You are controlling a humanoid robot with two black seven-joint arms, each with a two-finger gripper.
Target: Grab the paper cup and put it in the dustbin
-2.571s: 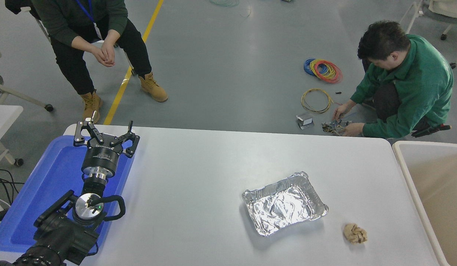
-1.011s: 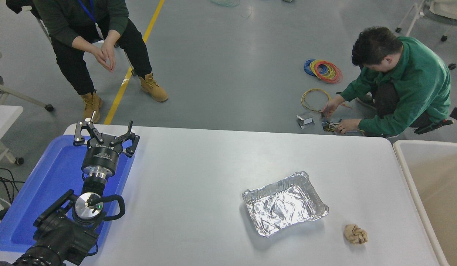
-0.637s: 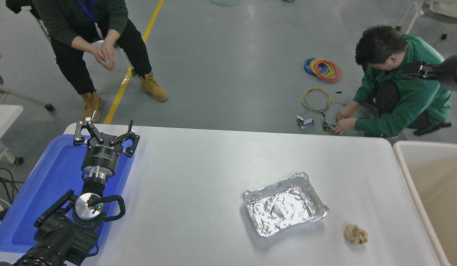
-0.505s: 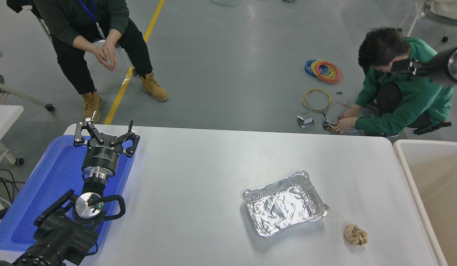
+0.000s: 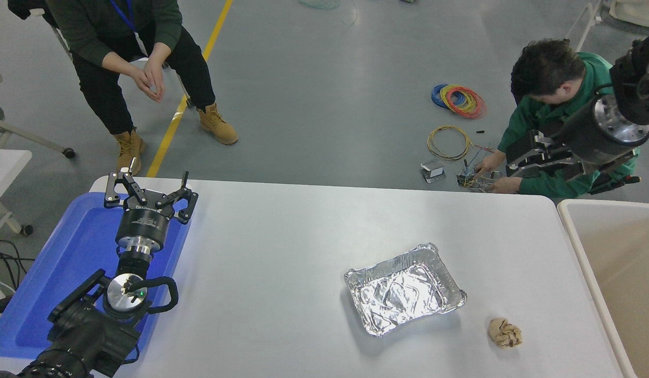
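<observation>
The right gripper point(image 5: 520, 156), fingers nearly closed and empty, hangs at two o'clock beyond the table point(image 5: 282, 236), above the floor.

The white table point(image 5: 282, 252) lies bare across its far strip, so a gripper has open passage there from the left side to the right edge. Two things stand low in the near right part: a crinkled silver foil tray point(image 5: 405, 288) and, just right of it and apart, a crumpled brown paper ball point(image 5: 504, 332). Between the ball and the dustbin point(image 5: 576, 247) at the right edge, the surface is free. The left edge is taken by a blue tray point(image 5: 83, 247), with the left gripper point(image 5: 148, 190) parked above it. The right gripper point(image 5: 519, 160) hangs beyond the table's far right corner, above the floor.
</observation>
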